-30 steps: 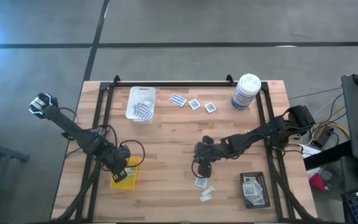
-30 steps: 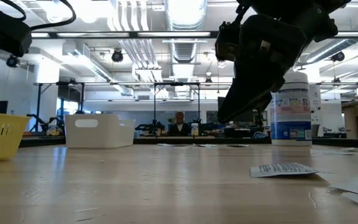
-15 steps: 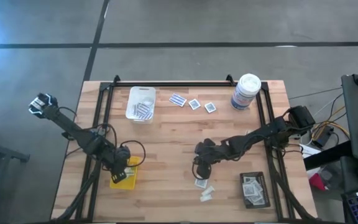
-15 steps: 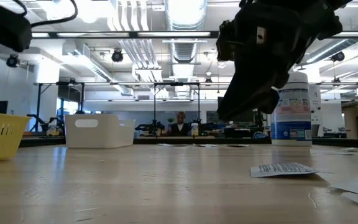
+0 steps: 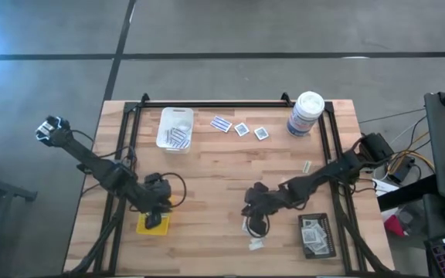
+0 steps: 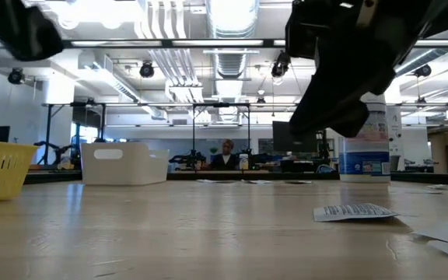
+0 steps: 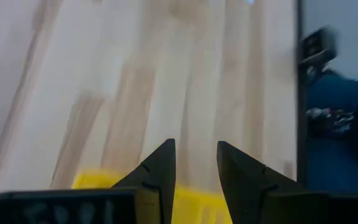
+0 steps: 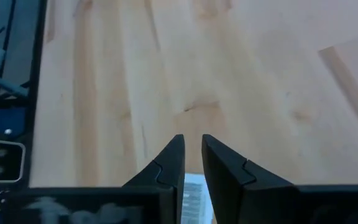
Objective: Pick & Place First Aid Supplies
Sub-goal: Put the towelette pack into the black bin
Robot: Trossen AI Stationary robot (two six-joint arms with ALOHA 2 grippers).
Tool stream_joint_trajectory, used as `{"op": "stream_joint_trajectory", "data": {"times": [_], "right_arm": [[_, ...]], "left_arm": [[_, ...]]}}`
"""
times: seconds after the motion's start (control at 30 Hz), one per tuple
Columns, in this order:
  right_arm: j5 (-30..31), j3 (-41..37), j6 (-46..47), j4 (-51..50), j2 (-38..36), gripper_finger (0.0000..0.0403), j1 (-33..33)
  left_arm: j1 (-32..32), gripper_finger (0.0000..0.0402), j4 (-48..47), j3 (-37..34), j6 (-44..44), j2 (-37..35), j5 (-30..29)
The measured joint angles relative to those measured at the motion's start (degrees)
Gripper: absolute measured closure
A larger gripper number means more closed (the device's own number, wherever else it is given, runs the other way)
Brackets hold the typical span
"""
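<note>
High view: the right end effector (image 5: 255, 220) has moved down the surface (image 5: 215, 166) onto a packet (image 5: 247, 225); the left end effector (image 5: 154, 219) has lifted over the yellow tray (image 5: 154, 225) (likely a drop just made).
Low view: packet (image 6: 354, 211) flat, white tray (image 6: 124, 162) beyond.
Left wrist view: fingers (image 7: 156, 172) apart, empty.
Right wrist view: fingers (image 8: 171, 163) clamped on a packet (image 8: 192, 193).
Containers: white tray (image 5: 175, 129) and black tray (image 5: 316, 235) hold packets.

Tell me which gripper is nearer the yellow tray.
Left. The left gripper hangs right over the yellow tray at the table's front left; the right gripper is well off to the tray's right, over packets near the black tray.
</note>
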Motion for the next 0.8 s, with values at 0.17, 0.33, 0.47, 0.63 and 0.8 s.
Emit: {"op": "stream_joint_trajectory", "data": {"times": [0.17,0.33,0.47,0.63,0.8], "right_arm": [[0.07,0.02,2.69,0.35,0.00,0.0349,1.81],[2.20,0.02,5.10,0.48,0.00,0.0349,3.54],[4.53,0.02,7.88,0.47,0.00,0.0349,4.99],[4.80,0.02,13.04,0.54,0.00,0.0349,6.60],[8.34,0.02,16.95,0.63,0.00,0.0349,8.85]], "left_arm": [[1.03,0.0291,7.48,-0.05,9.25,1.06,-4.91],[2.08,0.0291,11.60,-0.11,16.18,2.72,-12.53],[3.07,0.0291,14.51,-0.13,20.42,4.85,-14.84],[3.91,0.0292,20.68,-0.14,26.29,9.48,-15.25],[4.64,0.0292,27.36,-0.15,31.65,14.64,-15.21]]}}
